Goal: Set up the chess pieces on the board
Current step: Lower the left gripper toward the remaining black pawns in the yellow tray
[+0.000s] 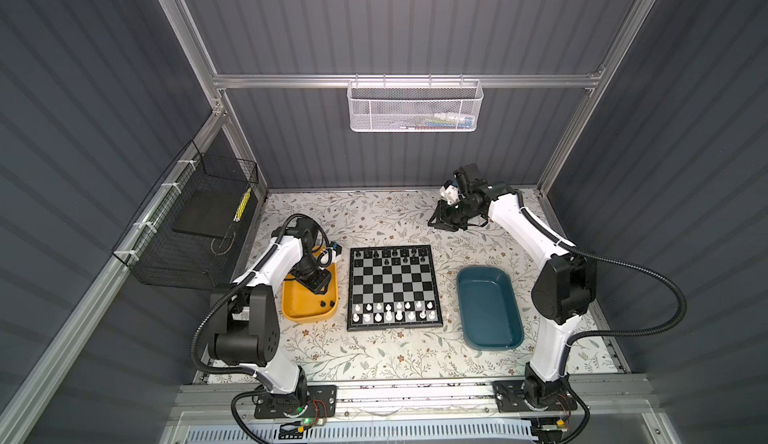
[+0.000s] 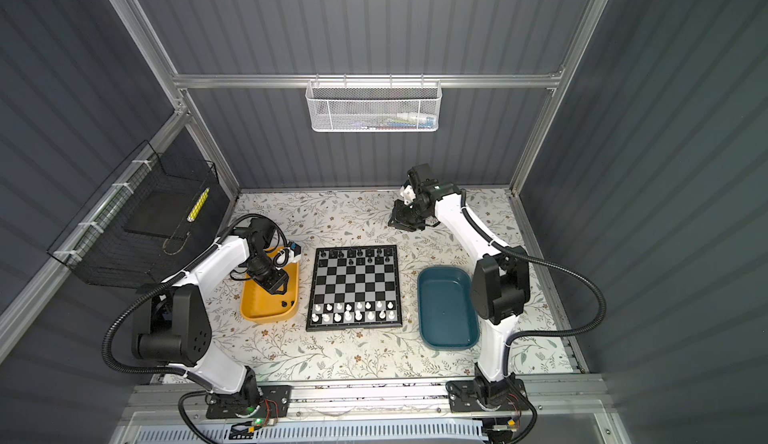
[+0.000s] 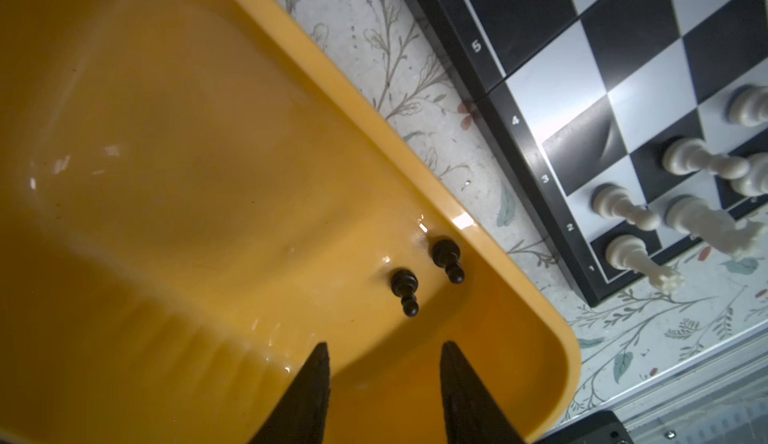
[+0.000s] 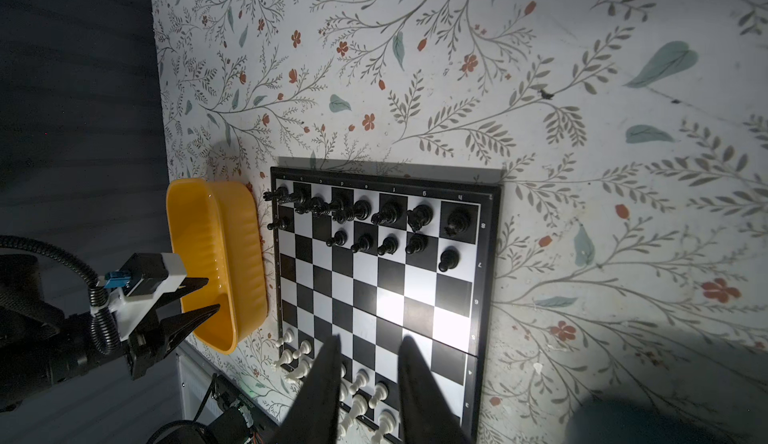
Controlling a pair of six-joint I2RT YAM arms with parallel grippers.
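Teal plastic tray (image 1: pixel 490 309): empty, right of the board.
White plastic chessmen (image 1: pixel 388 316): both near ranks of the black-and-silver chequered board (image 1: pixel 392 281) appear filled.
Two black pawns (image 3: pixel 404 284): in the yellow plastic tray (image 3: pixel 166 171), left of the board; not yet placed.
Left hand (image 3: pixel 384 346): over that tray, jaws moderately apart, empty.
Black chessmen (image 4: pixel 386 213): far ranks, apparently two pawn squares vacant.
Right hand (image 4: pixel 370 340): beyond the board, above the floral surface (image 1: pixel 374 350), jaws narrowly apart, empty.
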